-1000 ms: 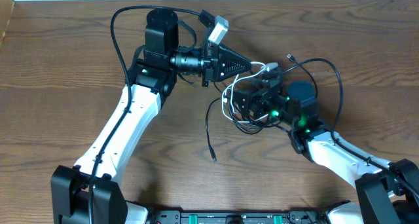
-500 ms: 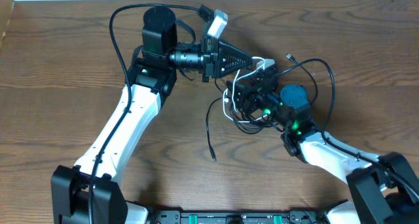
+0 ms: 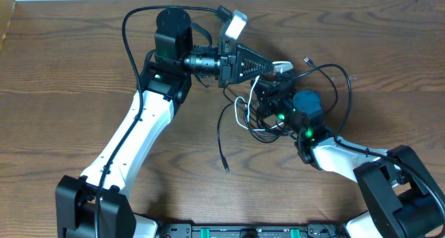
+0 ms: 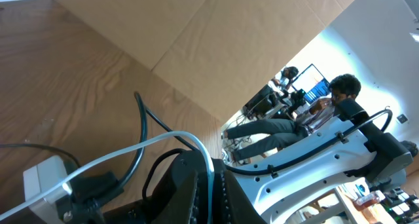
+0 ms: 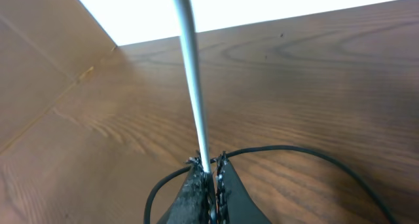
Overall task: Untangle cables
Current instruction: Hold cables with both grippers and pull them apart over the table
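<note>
The cables lie tangled at the table's centre between both grippers. The white cable (image 3: 241, 107) loops there, and the right arm's white wrist camera (image 3: 281, 67) sits by my left gripper (image 3: 270, 66). In the left wrist view the left gripper (image 4: 211, 185) is shut on the white cable (image 4: 131, 152), with the right arm's wrist camera beside it. My right gripper (image 3: 256, 97) is above and behind the tangle. In its wrist view the right gripper (image 5: 211, 166) is shut on the white cable (image 5: 192, 73), which rises taut. One black cable (image 3: 221, 137) trails toward the front. Another black cable (image 3: 345, 92) loops at the right.
A black cable (image 5: 308, 152) curves across the wood just behind the right fingertips. A cardboard wall (image 4: 216, 47) stands along the table's side. The left arm's own thick black wire (image 3: 128, 40) arcs over the table at the back left.
My right gripper has shut on the white cable, having been open a second ago, and has moved slightly toward the back of the table. The left gripper has kept its grip and shifted a little.
</note>
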